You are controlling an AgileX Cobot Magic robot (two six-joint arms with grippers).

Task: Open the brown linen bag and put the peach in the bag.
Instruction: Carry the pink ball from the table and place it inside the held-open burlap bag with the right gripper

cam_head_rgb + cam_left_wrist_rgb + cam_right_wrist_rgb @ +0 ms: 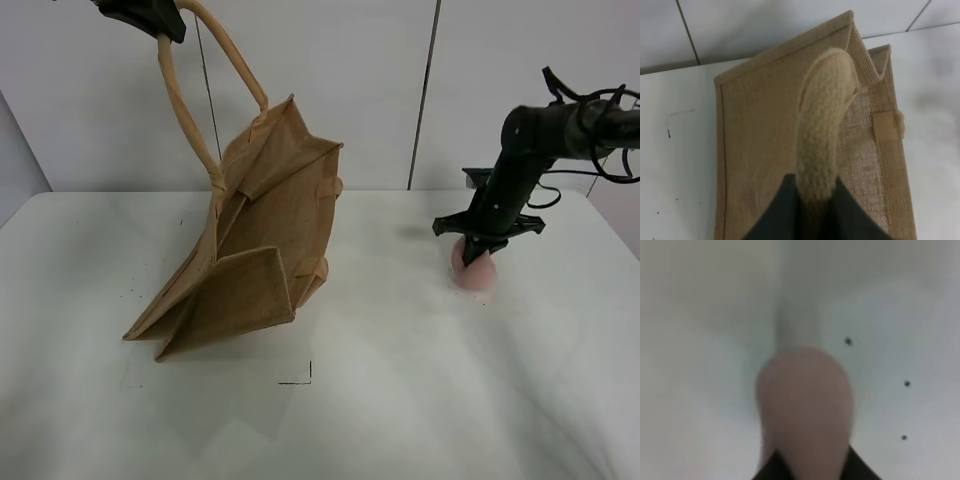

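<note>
Left gripper (815, 210) is pinching the bag (262, 255) handle (822, 125); right gripper (478, 250), jaws around the peach (805, 405), is working across open table (420, 400).

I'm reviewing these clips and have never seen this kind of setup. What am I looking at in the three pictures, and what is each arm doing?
This is a robot with two arms, each ending in a gripper, working over a white table. The wide picture comes from a camera mounted high above. The other two come from small cameras on the wrists, so they look down past the grippers.

The left gripper is shut on one handle of the brown bag and holds it up, so the bag hangs tilted with its bottom corner on the table. The other handle lies against the bag's side.

The right gripper is down at the peach. Its fingers sit on either side of the fruit, but the blurred close-up does not show whether they are gripping it.
</note>
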